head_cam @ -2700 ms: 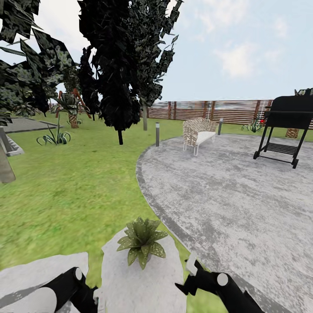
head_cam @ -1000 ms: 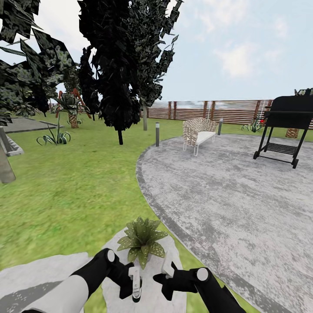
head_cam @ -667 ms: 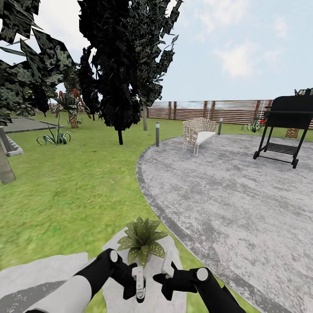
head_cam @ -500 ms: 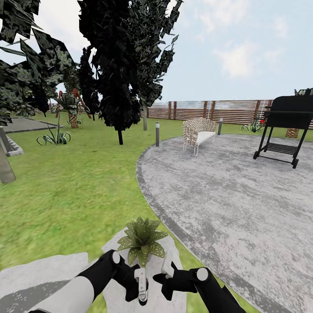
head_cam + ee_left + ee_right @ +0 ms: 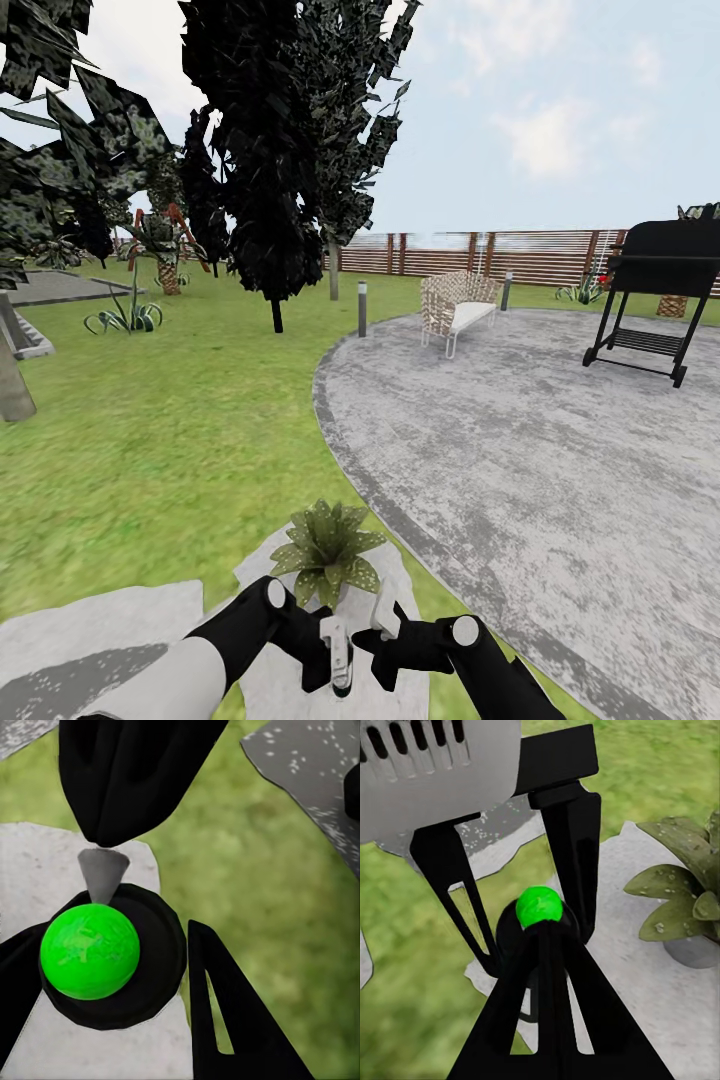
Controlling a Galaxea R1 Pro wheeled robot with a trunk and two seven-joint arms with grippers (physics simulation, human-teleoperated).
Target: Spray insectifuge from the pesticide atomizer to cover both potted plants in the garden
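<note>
One potted plant (image 5: pixel 325 548), a rosette of white-speckled green leaves, stands on a grey stepping stone (image 5: pixel 262 580); it also appears in the right wrist view (image 5: pixel 684 900). Just in front of it my left gripper (image 5: pixel 338 662) is shut on the pesticide atomizer (image 5: pixel 343 687). The left wrist view shows the atomizer (image 5: pixel 112 952) as a dark round body with a bright green ball and a grey nozzle, pinched between my fingers (image 5: pixel 225 1020). My right gripper (image 5: pixel 384 628) is shut. Its tips (image 5: pixel 544 936) point at the atomizer (image 5: pixel 538 907), close beside the left gripper.
Lawn (image 5: pixel 150 450) lies to the left and a round grey patio (image 5: pixel 520 450) to the right. On the patio stand a wicker bench (image 5: pixel 458 305) and a black grill (image 5: pixel 655 300). Dark trees (image 5: pixel 270 150), a bollard light (image 5: pixel 362 308) and a slatted fence (image 5: pixel 500 255) stand beyond.
Both arms came in from the lower corners to meet in front of the plant. Over the last second the left gripper slid right toward the right gripper, which stayed still.
</note>
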